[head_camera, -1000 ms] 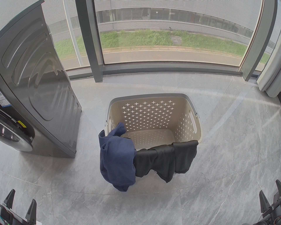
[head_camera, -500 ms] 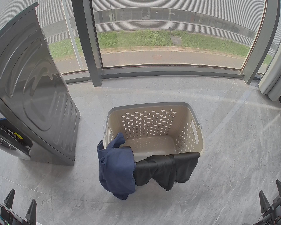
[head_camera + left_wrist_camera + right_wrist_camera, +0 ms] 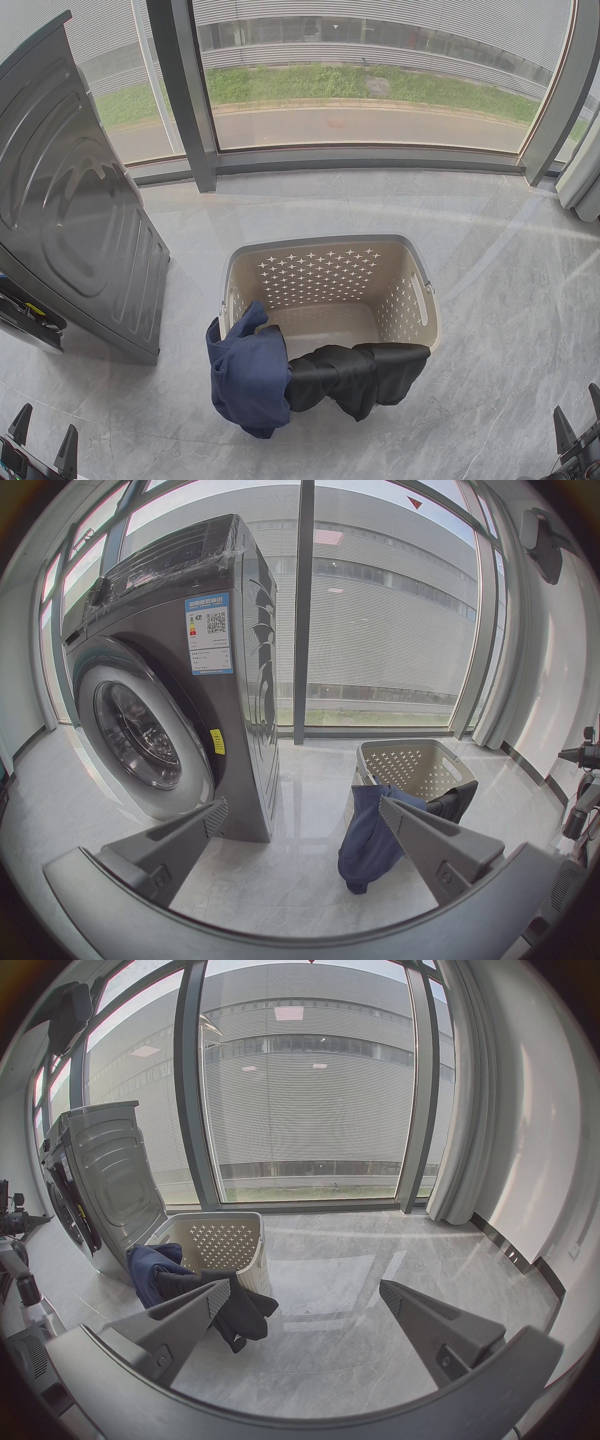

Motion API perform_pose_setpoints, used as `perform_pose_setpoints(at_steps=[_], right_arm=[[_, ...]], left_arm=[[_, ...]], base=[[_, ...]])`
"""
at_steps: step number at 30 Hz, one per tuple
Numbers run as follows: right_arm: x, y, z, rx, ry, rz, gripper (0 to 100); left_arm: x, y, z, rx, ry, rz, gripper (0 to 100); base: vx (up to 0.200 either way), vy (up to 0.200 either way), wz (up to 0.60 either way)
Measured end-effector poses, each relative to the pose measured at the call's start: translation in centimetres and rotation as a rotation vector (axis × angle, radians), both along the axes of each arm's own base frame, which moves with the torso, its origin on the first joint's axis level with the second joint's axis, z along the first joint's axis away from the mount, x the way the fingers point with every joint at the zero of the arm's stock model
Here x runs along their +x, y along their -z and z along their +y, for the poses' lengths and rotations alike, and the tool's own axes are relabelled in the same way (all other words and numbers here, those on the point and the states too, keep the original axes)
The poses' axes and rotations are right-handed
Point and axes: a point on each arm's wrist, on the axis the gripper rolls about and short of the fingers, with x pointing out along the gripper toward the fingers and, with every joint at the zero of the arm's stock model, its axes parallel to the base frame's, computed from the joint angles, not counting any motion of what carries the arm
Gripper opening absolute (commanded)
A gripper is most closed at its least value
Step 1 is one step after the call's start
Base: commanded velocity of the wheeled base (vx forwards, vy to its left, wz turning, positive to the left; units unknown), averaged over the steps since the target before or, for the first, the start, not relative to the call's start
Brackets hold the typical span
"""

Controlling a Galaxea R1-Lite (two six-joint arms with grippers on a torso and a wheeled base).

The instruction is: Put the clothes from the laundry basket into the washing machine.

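Both arms low, drawn back, well apart. In head view's near left corner, left jaws spread wide and empty, fingertips pointing up. In near right corner, right jaws likewise wide and empty, fingertips up

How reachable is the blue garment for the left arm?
Probably yes: the blue garment hangs over the near rim of the laundry basket, only bare floor between it and the left gripper, jaws open.

The head camera looks steeply down from above. Both wrist cameras sit low, facing the window; all three share the laundry basket.
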Motion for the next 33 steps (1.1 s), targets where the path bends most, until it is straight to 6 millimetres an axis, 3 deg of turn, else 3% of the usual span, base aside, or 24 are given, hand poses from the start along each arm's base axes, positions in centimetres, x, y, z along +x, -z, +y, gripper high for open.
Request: perform_pose_setpoints(at_steps=[10,16,25,33], right_arm=[[0.00,0.00,0.00,0.000,0.000,0.000,100],[0.00,0.00,0.00,0.000,0.000,0.000,100],[0.00,0.00,0.00,0.000,0.000,0.000,100],[0.00,0.00,0.00,0.000,0.000,0.000,100]], left_arm=[[0.00,0.00,0.00,0.000,0.000,0.000,100],[0.00,0.00,0.00,0.000,0.001,0.000,100],[0.00,0.00,0.00,0.000,0.000,0.000,100],[0.00,0.00,0.00,0.000,0.000,0.000,100]], base=[[0.000,0.000,0.00],[0.200,0.000,0.00],[0.000,0.000,0.00],[0.150,0.000,0.00]])
